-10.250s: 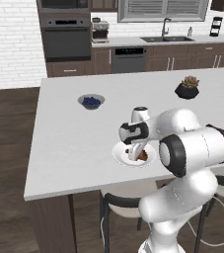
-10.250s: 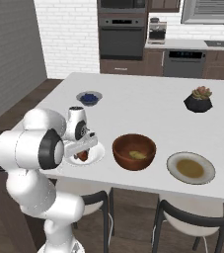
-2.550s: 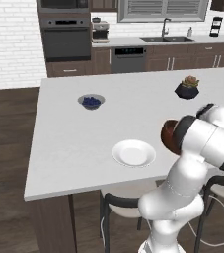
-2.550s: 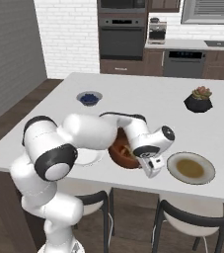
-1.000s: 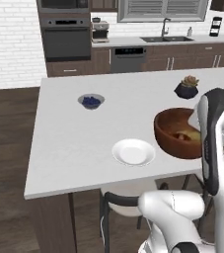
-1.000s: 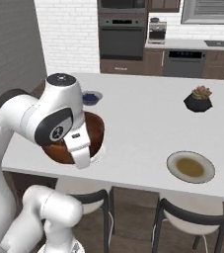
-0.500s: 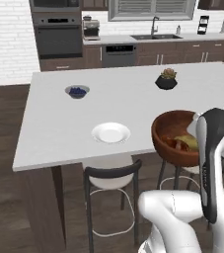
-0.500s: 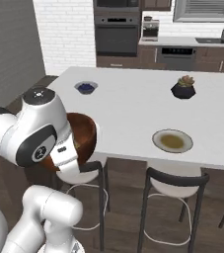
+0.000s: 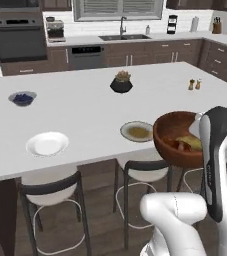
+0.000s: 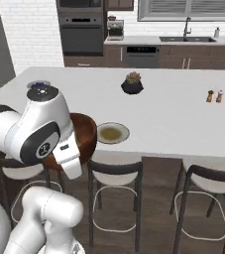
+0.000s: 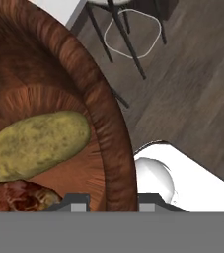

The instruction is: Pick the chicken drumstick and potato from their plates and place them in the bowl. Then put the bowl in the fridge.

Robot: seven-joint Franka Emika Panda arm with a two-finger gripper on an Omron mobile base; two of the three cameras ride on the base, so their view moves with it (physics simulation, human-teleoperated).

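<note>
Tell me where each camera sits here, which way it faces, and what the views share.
Left base view: behind the arm's left, facing the island counter; white arm at lower right holds the bowl.
Right base view: behind its right, same island; arm at lower left covers part of the bowl.
Hand view: on the hand, looking into the bowl at the potato and chicken drumstick; claw clamps the rim.
Shared: the bowl in all three; the black pot with a plant in both base views.

Reddish-brown wooden bowl (image 9: 177, 141), upright off the surface edge, contains the yellowish-tan potato (image 11: 37, 143) beside the reddish-brown chicken drumstick (image 11: 17, 196).
</note>
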